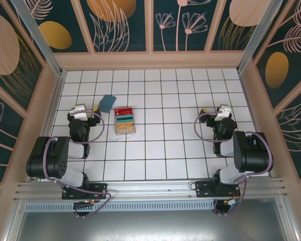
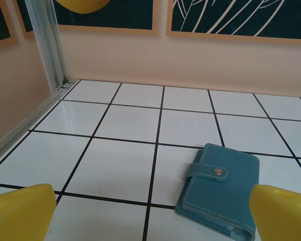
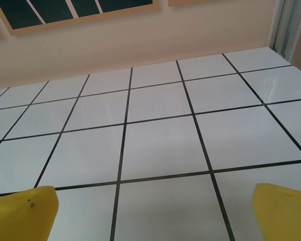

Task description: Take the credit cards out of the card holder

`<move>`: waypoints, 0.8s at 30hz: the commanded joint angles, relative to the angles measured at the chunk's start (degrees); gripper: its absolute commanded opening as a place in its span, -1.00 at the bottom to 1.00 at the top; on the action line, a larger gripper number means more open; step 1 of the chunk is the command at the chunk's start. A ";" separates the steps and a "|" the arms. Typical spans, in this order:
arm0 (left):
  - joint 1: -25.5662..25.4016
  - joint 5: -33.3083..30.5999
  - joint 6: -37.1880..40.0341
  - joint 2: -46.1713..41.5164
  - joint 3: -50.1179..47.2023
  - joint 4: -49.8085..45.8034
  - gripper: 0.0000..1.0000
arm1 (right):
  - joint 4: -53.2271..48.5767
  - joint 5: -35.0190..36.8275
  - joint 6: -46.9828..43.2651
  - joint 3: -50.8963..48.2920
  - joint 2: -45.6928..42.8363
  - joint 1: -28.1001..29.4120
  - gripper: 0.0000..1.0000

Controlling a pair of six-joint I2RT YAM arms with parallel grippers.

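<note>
The left gripper (image 2: 150, 213) stands fully open and holds nothing. Its yellow fingertips (image 2: 20, 211) hover above the white tiled table (image 2: 115, 165). The flat slate-blue, stitched card holder (image 2: 220, 193) lies closed on the table with its snap strap fastened, just ahead of the fingertips. The thin red, teal-green and tan credit cards (image 1: 124, 120) sit grouped in a clear stand on the table, near the holder but apart from it. The right gripper (image 3: 150, 213) is fully open and empty above bare tiles.
</note>
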 commanded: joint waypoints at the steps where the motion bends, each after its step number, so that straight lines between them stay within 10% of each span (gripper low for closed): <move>1: 0.29 0.20 0.41 0.06 0.08 2.23 0.98 | 1.74 -0.81 -0.92 0.96 0.05 -0.22 0.98; 24: 0.36 0.29 0.31 0.05 0.38 1.44 0.98 | 1.65 -0.81 -0.91 0.97 0.05 -0.22 0.98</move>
